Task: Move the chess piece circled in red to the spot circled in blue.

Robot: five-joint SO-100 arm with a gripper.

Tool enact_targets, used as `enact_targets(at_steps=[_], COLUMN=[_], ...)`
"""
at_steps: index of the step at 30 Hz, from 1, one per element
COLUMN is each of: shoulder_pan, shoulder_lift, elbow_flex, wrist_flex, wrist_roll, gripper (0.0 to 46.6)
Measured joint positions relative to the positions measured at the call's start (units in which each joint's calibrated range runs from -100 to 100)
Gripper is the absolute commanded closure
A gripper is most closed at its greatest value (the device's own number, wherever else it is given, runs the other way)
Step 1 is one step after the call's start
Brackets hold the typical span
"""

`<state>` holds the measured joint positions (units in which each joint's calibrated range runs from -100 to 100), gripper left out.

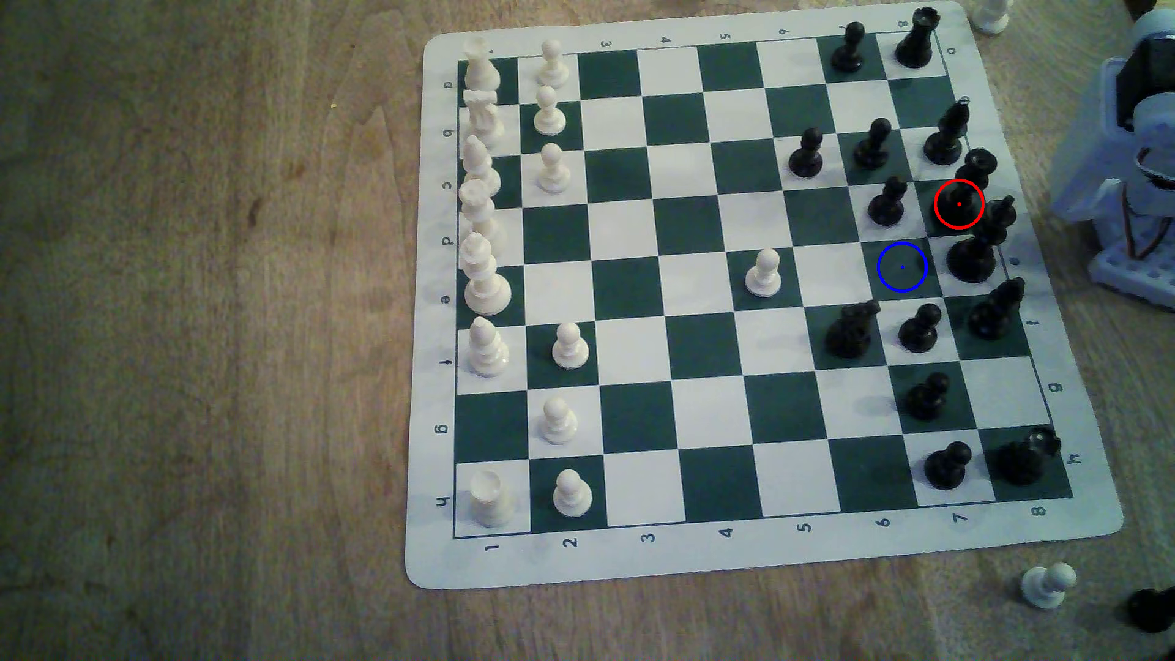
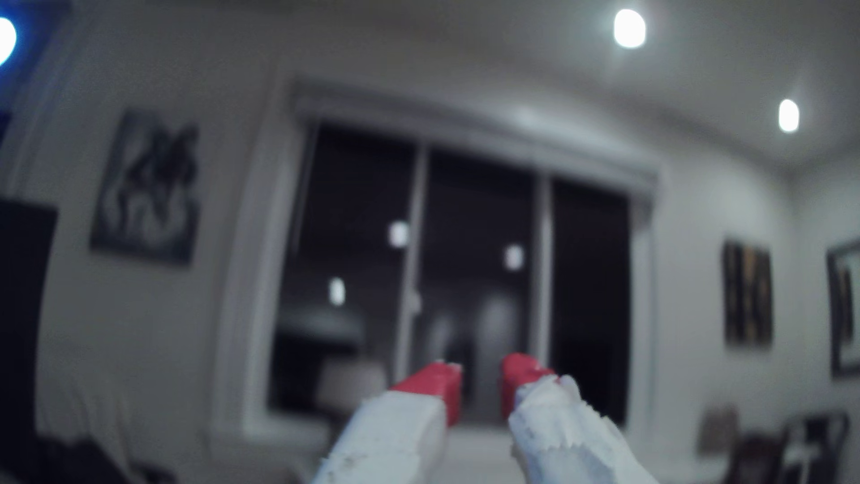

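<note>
Progress: tall black plastic coronet-topped piece (image 1: 976, 166), right of exterior frame, unmoved; blue-ringed dark green square (image 1: 902, 267) free.
End effector (image 2: 481, 372): red tips slightly apart, holding nothing.

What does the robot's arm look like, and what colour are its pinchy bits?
The gripper has two white plastic fingers with rough, chipped-looking edges and bright red tips. In the exterior view, the arm is made of pale bluish-white plastic with a black part near the top, thin red and dark cables, and a white grid-patterned base.
</note>
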<state>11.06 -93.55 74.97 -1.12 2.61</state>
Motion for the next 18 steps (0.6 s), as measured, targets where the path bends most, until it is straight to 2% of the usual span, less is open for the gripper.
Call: enact_targets(at_steps=[3,5,9,13,18], shoulder_pan=[1.4,1.0,0.0,-1.6,-5.1], shoulder_lift=[3.7,8.8,16.1,23.0,30.7], elbow_flex=[-11.7,-20.1,-27.3,-31.4,-35.3], wrist_flex=[22.2,40.2,63.2,79.0,96.5], wrist_roll=[-1.7,-2.9,-3.7,-3.8,-3.4], gripper=[35.5,38.1,43.6,46.4,46.4])
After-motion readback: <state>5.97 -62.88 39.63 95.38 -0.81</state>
